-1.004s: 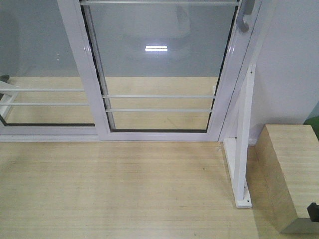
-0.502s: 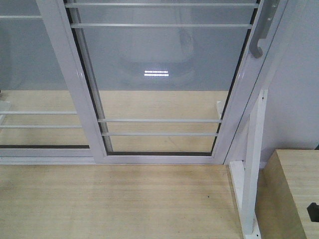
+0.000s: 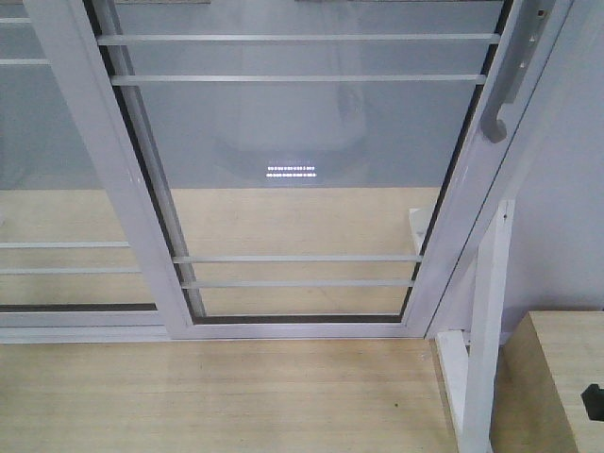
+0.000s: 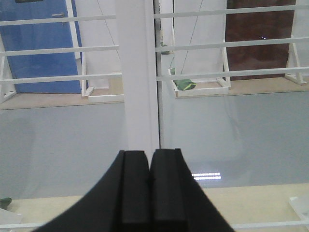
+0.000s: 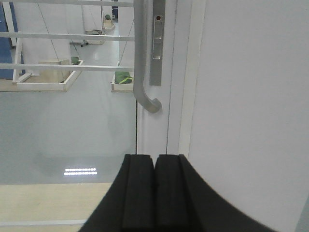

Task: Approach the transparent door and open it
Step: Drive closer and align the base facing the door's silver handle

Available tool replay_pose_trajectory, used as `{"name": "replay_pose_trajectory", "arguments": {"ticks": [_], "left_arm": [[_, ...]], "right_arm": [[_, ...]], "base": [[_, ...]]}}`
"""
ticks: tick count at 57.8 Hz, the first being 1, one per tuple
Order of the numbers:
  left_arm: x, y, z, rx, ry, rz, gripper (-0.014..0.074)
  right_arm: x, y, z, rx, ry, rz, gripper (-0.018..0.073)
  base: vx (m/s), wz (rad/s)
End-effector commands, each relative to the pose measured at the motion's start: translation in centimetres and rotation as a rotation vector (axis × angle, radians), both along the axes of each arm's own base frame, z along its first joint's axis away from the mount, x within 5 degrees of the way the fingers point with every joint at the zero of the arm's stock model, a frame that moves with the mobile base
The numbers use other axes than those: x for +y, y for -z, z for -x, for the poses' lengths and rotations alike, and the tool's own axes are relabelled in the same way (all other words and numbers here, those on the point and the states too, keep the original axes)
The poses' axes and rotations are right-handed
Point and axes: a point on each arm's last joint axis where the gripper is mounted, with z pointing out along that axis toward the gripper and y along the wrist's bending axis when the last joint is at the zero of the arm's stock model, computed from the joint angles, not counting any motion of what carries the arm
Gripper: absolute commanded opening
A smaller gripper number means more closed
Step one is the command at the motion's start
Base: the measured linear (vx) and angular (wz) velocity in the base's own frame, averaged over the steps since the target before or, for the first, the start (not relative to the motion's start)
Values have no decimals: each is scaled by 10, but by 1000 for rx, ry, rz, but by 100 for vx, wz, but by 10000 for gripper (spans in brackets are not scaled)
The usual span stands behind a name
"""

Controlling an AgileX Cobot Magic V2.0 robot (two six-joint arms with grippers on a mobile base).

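The transparent door point(image 3: 302, 179) fills the front view: clear glass in a white frame with thin horizontal white bars. Its curved grey handle point(image 3: 510, 85) hangs on the right stile. In the right wrist view the handle point(image 5: 141, 63) stands straight ahead, above and a little left of my right gripper point(image 5: 154, 157), which is shut and empty. In the left wrist view my left gripper point(image 4: 148, 152) is shut and empty, facing the white stile point(image 4: 137, 72) between the two glass panels. Neither gripper shows in the front view.
A neighbouring glass panel point(image 3: 47, 189) without a handle stands to the left. A white support bracket point(image 3: 481, 359) stands on the floor at the right, beside a wooden box point(image 3: 566, 377). A white wall point(image 5: 251, 111) lies right of the door. The wooden floor point(image 3: 217, 396) lies before the door.
The view has moved closer to the door: the door frame and handle have grown and slid down in the front view, and less floor shows in front.
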Motion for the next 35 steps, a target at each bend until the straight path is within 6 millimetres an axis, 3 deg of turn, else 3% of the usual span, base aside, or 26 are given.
{"name": "replay_pose_trajectory", "arguments": {"ticks": [1,35], "left_arm": [[0,-3,0,-80,6,8,-6],[0,-3,0,-71,6,8,-6]], "right_arm": [[0,-7,1,-94,-4,14,-9],[0,-6,-1,-72,-4,12,-9]], "base": [[14,-2],[7,0]]}}
